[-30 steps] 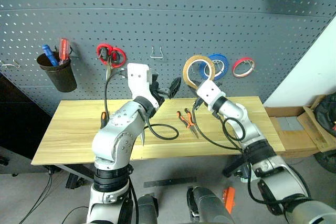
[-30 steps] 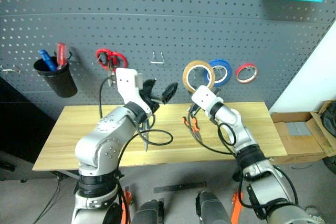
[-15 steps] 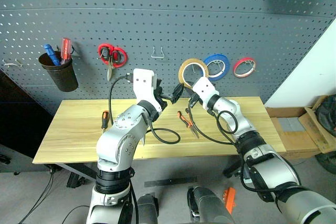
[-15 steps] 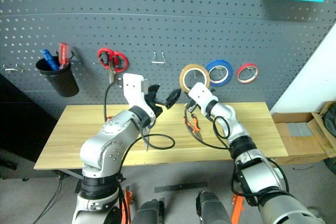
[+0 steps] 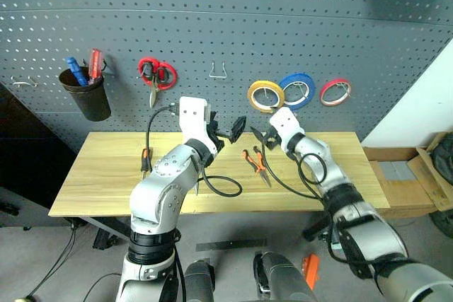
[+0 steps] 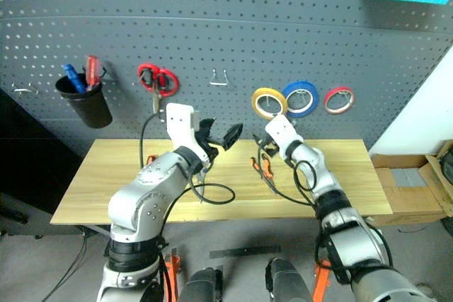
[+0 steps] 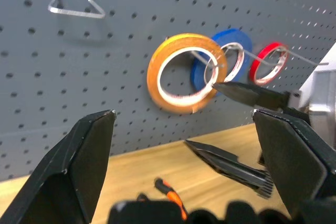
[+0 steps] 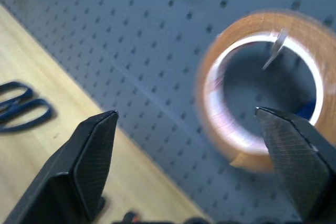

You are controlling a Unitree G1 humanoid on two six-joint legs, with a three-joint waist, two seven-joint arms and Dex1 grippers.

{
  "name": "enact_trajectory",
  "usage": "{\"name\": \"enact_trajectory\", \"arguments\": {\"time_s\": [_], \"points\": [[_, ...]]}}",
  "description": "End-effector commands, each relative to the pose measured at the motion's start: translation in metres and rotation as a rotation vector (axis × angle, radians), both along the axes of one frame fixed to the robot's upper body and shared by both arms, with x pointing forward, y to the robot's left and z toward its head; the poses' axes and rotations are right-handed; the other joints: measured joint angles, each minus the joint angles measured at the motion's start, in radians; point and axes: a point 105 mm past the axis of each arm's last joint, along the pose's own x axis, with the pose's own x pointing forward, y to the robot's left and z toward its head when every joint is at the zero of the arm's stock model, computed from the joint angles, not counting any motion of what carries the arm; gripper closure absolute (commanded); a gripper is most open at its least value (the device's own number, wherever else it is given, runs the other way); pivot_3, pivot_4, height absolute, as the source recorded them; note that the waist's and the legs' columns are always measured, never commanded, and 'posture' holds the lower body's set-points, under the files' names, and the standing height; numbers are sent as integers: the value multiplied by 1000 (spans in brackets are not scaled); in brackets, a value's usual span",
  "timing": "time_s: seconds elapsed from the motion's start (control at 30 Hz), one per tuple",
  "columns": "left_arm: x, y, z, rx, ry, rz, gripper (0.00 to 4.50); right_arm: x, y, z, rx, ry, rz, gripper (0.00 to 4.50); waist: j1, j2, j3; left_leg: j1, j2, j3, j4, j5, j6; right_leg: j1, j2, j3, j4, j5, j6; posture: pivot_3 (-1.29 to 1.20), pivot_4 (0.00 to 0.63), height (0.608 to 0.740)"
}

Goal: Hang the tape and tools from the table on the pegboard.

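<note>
Pegboard (image 5: 212, 19) holds tape (image 5: 265, 95) on hook; right gripper (image 5: 259, 136) released just below; left gripper (image 5: 226, 129) spread wide.

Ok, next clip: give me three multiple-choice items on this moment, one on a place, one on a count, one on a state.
1. Where is the yellow-tan ring-shaped tape roll?
A. lying on the light wooden plank table
B. hanging on a hook of the dark grey perforated pegboard
C. inside the black cup

2. How many tape rolls hang in a row on the pegboard?
A. one
B. two
C. three

3. How do the black fingers of the right hand stand?
A. open, holding nothing
B. shut on the tape roll
C. shut on the orange-handled pliers

Answers: 
1 B, the roll hangs from a metal hook beside the blue tape roll. 
2 C, yellow-tan, blue and the smaller red tape roll hang side by side. 
3 A, the right wrist view shows both fingers spread wide with the roll apart from them.
</note>
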Motion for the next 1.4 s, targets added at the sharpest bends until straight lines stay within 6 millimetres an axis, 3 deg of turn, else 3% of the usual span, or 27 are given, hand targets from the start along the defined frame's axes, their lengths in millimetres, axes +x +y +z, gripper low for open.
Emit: {"name": "enact_trajectory", "arguments": {"time_s": [0.03, 0.2, 0.37, 0.53, 0.77, 0.97, 1.17, 1.4], "points": [[-10, 6, 3, 3, -26, 7, 0, -20, -11, -8, -20, 124, 0, 19, 2, 0, 0, 0, 0, 0, 0, 0, 0, 0, 0, 0, 0, 0, 0, 27, 165, 740], [-22, 8, -24, 13, 67, 34, 0, -45, -15, -35, -91, 408, 1, 19, -4, 4, 3, 0, 0, 1, 2, 0, 0, -1, -1, 1, 1, -4, -6, 12, 190, 740], [-24, 2, -50, 15, 174, 90, 0, -30, -5, -43, -50, 608, -64, 19, -7, 10, 15, 3, 0, -3, 2, 0, 0, -1, 1, 0, 1, -4, -7, 36, 224, 740], [-24, -7, -55, -36, 207, 114, 0, -14, -1, -47, -43, 690, -97, 19, 0, 13, 37, 1, -1, -3, 2, 1, 2, 0, 1, 0, 1, -4, -7, 54, 260, 740], [-44, -10, -74, 57, 264, 110, 0, 9, 1, -49, 1, 749, -178, 19, 1, 15, 75, -7, -2, -2, 0, -4, 9, -5, 0, 1, 0, -6, -1, 85, 316, 740], [-48, -7, -75, 99, 271, 109, 0, 21, 1, -48, 66, 793, -249, 19, 5, 15, 99, -18, -1, -4, 0, -5, 11, -15, 0, 0, 1, -7, 1, 98, 336, 740], [-46, 3, -73, 113, 271, 133, 0, 25, 7, -45, 105, 815, -278, 19, 4, 16, 120, -18, -2, -3, 1, -5, 11, -15, -1, 0, 0, -7, 2, 102, 351, 740], [-53, 0, -71, 112, 289, 125, 0, 23, 1, -59, 38, 793, -307, 19, 4, 16, 126, -18, -2, -3, 0, -5, 11, -15, -1, -1, 0, -7, 2, 118, 367, 740]]}}
